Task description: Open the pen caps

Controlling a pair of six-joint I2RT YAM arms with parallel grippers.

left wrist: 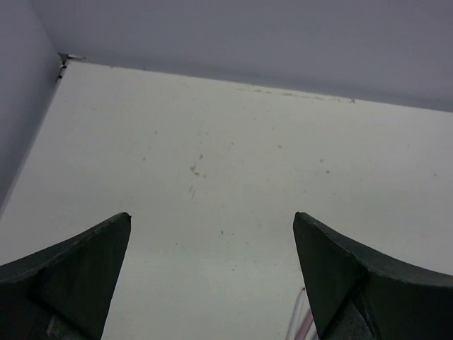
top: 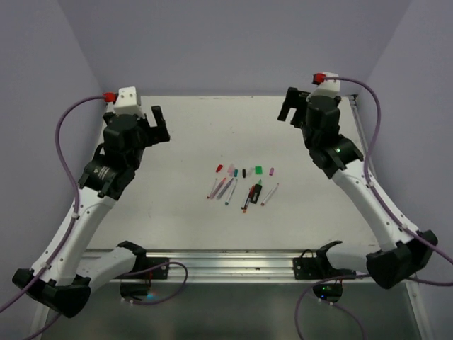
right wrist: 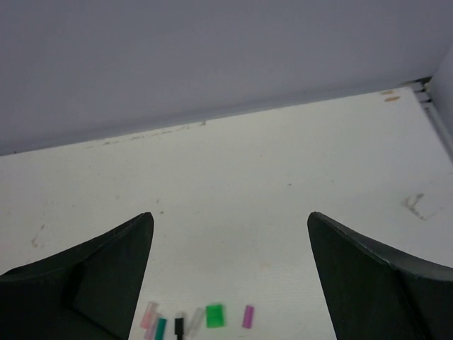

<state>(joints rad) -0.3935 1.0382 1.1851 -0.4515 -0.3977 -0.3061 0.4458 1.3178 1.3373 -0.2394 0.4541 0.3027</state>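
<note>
The left jaws, at the end of the black-and-white left arm [top: 106,177], stand wide apart and hold nothing. Seen from that wrist, the two dark wedge-shaped fingers [left wrist: 71,276] frame mostly scuffed, off-white tabletop [left wrist: 233,142]. The right jaws, on the matching right arm [top: 347,170], are spread just as wide and are just as empty. Their dark fingers [right wrist: 375,276] are held over the far part of the tabletop, near the lilac-grey back wall [right wrist: 212,57].

The small plastic pen caps lie in a loose row at the middle of the tabletop, well apart from both sets of jaws: a red cap [top: 219,168], a pink cap [top: 230,167], a teal cap [top: 236,172], a black cap [top: 244,172], a wider bright green cap [top: 259,170] and a magenta cap [top: 272,171]. Just on the near side of that row the thin marker pens [top: 226,188] lie fanned side by side, with a stubby green-and-black highlighter [top: 257,190] among them and a whitish-barrelled pen [top: 270,194] at the right end. From above, the caps look separate from the barrels, though I cannot tell whether any still touch. The right wrist view shows several caps at its bottom edge, between the fingers.

Any print on the pens is too small to read.
</note>
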